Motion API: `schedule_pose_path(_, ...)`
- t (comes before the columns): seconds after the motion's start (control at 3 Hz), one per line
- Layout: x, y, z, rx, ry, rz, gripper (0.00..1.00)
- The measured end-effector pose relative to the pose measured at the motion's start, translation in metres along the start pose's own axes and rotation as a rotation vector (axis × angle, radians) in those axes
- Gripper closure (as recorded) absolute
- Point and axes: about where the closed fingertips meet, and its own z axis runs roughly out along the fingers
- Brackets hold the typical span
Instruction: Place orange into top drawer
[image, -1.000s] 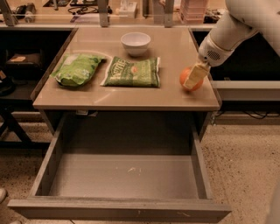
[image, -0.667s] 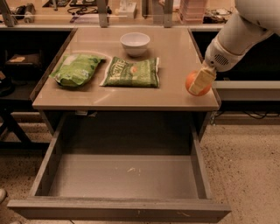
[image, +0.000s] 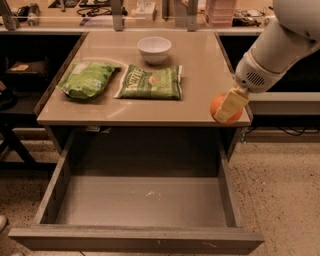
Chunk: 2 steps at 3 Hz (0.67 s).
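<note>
The orange (image: 219, 108) is a small bright orange fruit held in my gripper (image: 227, 107) over the front right corner of the tan table (image: 200, 65). One cream-coloured finger (image: 229, 103) crosses the front of the orange, and the gripper is shut on it. The white arm comes in from the upper right. The top drawer (image: 140, 202) is pulled wide open below the table front. Its flat grey bottom holds nothing. The orange is above and to the right of the drawer's back right corner.
A white bowl (image: 154, 49) stands at the back middle of the table. Two green snack bags (image: 86, 78) (image: 151, 82) lie left and centre. Shelving (image: 280, 97) flanks the table at the right, a dark frame at the left. Speckled floor surrounds the drawer.
My gripper has moved with the orange toward the table's front right corner, nearer the drawer. The bowl, bags and drawer have not moved.
</note>
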Motion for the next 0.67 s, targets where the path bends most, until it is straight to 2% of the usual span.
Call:
schedule_pose_path(0.33, 0.002, 0.023, -0.002, -0.026, -0.007, -0.011, 1.00)
schedule_pose_path(0.67, 0.003, 0.070, 0.004, -0.093, -0.018, -0.018, 1.00)
